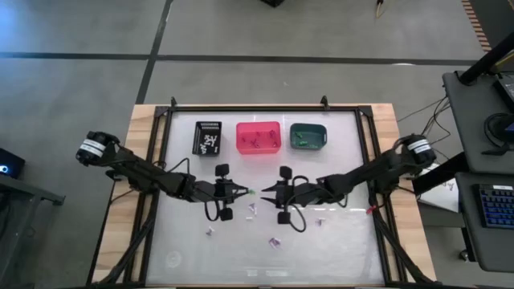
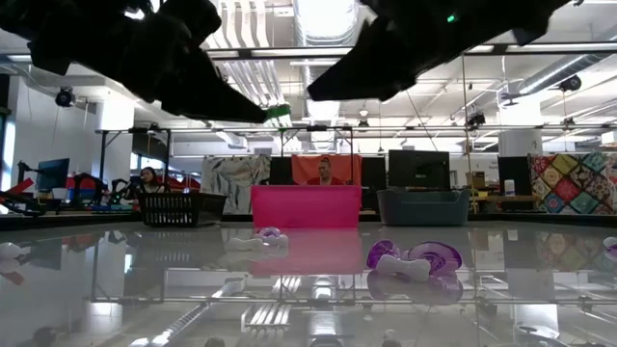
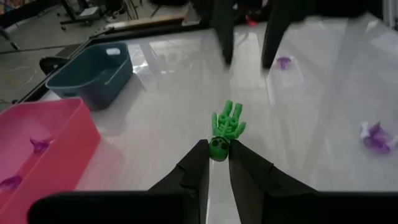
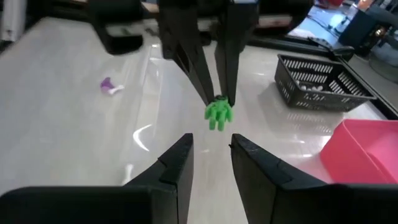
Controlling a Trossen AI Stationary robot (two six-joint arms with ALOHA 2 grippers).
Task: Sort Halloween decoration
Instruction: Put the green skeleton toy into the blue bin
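Note:
A small green skeleton-like decoration (image 3: 226, 126) hangs above the table's middle, with my left gripper (image 3: 217, 153) shut on its head. My right gripper (image 4: 211, 147) faces it from the other side, open, and the green decoration (image 4: 218, 114) hangs just beyond its fingertips, apart from them. From above, the two grippers (image 1: 245, 191) (image 1: 266, 191) meet tip to tip with the green decoration (image 1: 253, 191) between. Purple and white decorations (image 1: 275, 241) (image 1: 210, 231) (image 1: 251, 211) lie loose on the table nearer the front.
Along the far side stand a black basket (image 1: 210, 137), a pink bin (image 1: 258, 137) holding purple pieces, and a teal bin (image 1: 307, 136) with green pieces. People sit in the room behind the table.

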